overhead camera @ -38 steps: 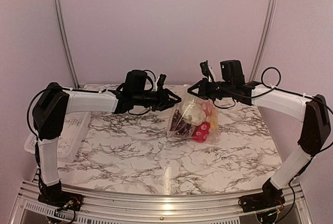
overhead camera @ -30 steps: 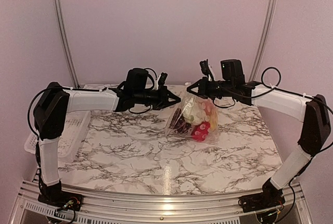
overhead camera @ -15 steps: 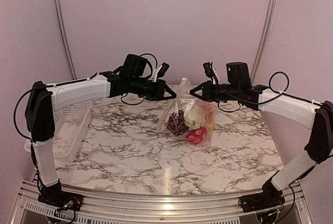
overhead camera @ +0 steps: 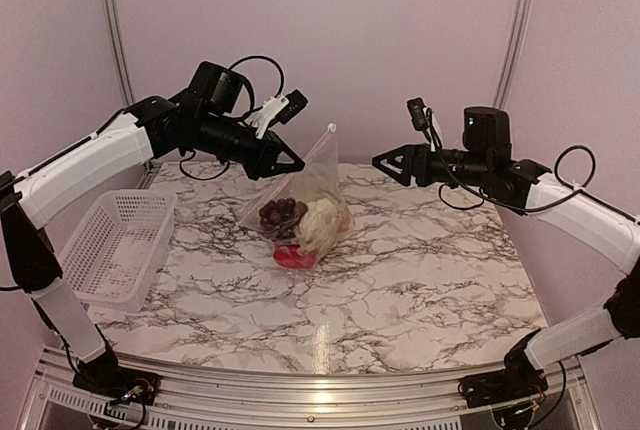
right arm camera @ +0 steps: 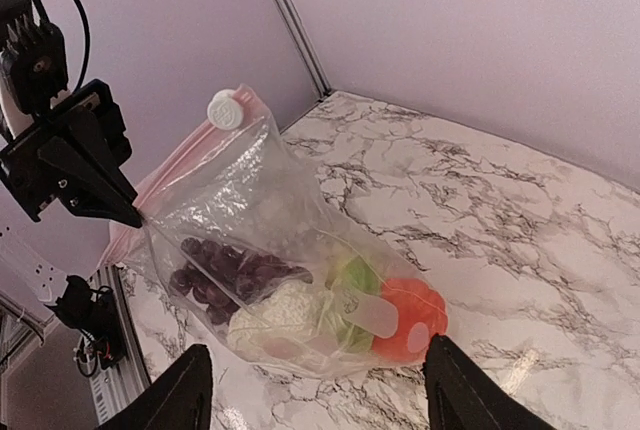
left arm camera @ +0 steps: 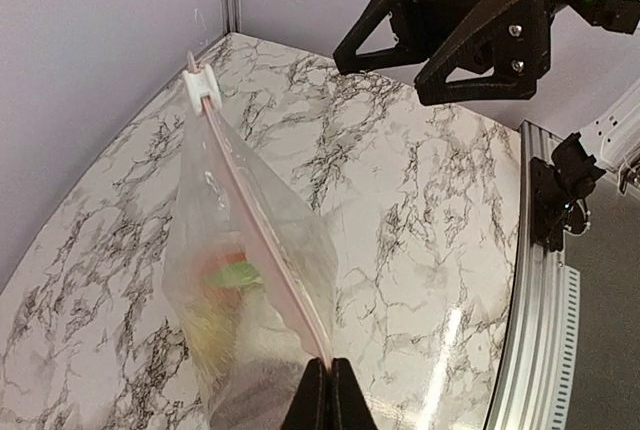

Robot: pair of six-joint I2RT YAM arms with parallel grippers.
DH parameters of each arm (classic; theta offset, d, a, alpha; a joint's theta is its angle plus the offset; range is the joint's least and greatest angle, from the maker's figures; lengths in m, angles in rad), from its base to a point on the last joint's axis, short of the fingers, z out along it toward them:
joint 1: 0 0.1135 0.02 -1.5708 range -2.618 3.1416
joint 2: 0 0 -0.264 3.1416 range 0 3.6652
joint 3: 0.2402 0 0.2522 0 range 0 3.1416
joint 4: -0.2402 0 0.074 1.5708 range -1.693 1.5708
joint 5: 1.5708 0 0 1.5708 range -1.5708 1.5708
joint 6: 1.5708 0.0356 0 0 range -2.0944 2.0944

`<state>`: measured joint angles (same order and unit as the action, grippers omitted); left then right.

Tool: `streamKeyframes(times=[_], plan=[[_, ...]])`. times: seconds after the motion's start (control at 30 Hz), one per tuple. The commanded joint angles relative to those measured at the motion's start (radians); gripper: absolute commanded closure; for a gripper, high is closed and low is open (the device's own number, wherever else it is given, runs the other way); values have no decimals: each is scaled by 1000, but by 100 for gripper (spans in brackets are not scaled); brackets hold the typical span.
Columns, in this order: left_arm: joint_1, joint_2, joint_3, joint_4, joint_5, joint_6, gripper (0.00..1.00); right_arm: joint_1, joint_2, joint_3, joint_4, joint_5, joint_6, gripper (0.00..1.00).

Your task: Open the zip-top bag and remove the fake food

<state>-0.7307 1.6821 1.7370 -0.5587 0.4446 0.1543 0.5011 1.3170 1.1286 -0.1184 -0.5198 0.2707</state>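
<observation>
One bag (overhead camera: 308, 190) higher, in left pincer (overhead camera: 299, 169)

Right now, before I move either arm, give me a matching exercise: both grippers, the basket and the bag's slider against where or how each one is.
Things:
1. left gripper
2. right gripper
3. basket
4. slider

States or places:
A. at the raised end of the zip strip
B. open, apart from the bag
C. on the table's left side
D. shut on the bag's zip strip

Pairs: 1-D, 2-B, 3-C, 4-A
</observation>
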Motion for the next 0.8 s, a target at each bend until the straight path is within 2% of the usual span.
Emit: streamKeyframes(times=[0.0, 0.07, 0.17, 0.23, 0.3, 0.43, 0.57, 0.63, 0.77], plan=[[-43, -88, 48, -121, -85, 277, 100, 11, -50, 12, 33, -33, -106, 29], [-79, -102, 48, -158, -167, 358, 100, 11, -56, 9, 37, -58, -144, 27], [-142, -109, 34, -192, -295, 452, 100, 14, -53, 3, 52, -109, -168, 7], [-186, -116, 17, -198, -386, 504, 100, 19, -49, -6, 65, -136, -181, 2], [-217, -127, 0, -196, -478, 546, 100, 32, -47, -12, 60, -149, -217, 2], [-239, -183, -84, -114, -544, 596, 100, 74, -51, -11, 26, -158, -294, 3], [-249, -246, -186, 31, -571, 639, 100, 136, -54, -19, -4, -155, -344, 11], [-257, -255, -207, 54, -559, 654, 100, 167, -57, -33, -11, -138, -368, 17], [-273, -259, -228, 61, -549, 699, 100, 189, -50, -47, -14, -95, -438, 21]])
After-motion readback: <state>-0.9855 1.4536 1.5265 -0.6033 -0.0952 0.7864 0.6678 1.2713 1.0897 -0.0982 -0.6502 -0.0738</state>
